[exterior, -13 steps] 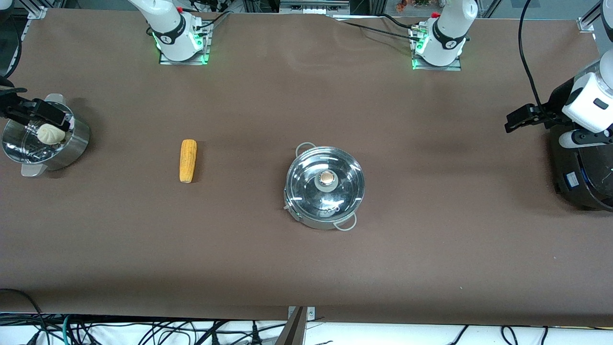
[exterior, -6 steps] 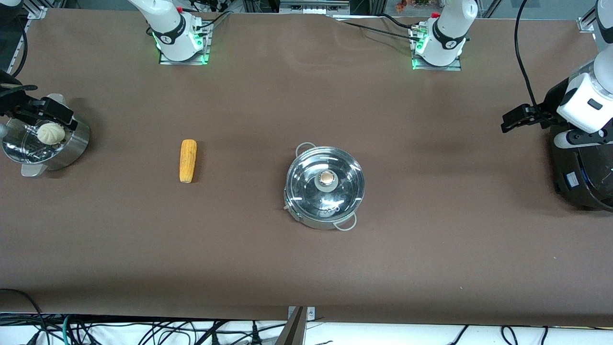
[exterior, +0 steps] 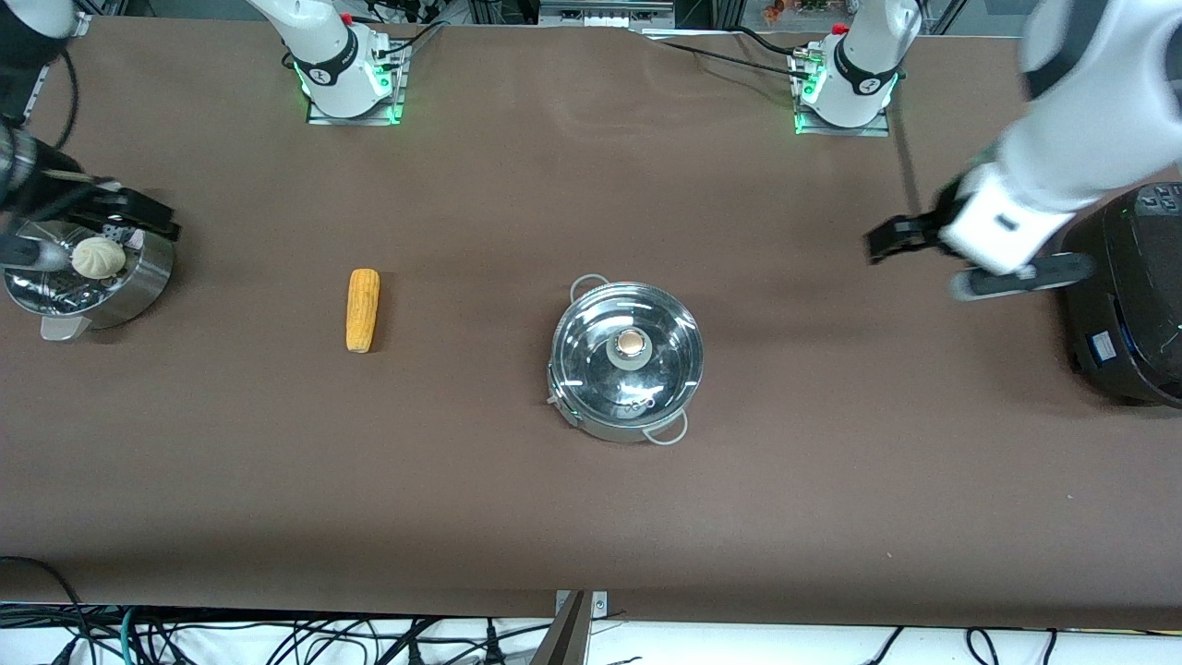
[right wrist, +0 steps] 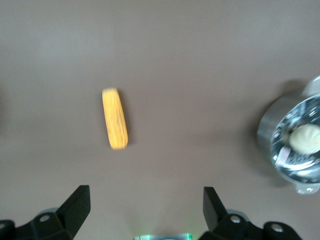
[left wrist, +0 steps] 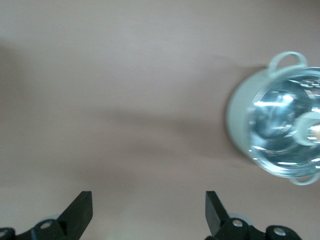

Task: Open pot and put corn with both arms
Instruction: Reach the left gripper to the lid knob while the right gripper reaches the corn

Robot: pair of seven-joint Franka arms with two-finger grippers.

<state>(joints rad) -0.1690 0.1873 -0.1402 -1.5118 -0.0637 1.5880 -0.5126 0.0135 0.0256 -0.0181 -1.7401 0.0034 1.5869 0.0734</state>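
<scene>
Pot (exterior: 627,358) mid-table, lid on. Corn (exterior: 362,309) on table toward right arm's end. Left gripper (exterior: 888,242) over bare table, fingers spread. Right gripper (exterior: 138,215) over bare table beside steamer (exterior: 120,291), fingers spread.

The left gripper (exterior: 877,246) has swung in from the table's end toward the pot (exterior: 627,360), now hanging over bare table at the pot's two o'clock, while the right gripper (exterior: 152,217) has edged past the steamer pot's (exterior: 138,286) rim toward the corn (exterior: 363,309).

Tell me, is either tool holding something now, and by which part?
Nothing is held. The left tool and right tool are both open and empty; the corn lies on the table.
</scene>
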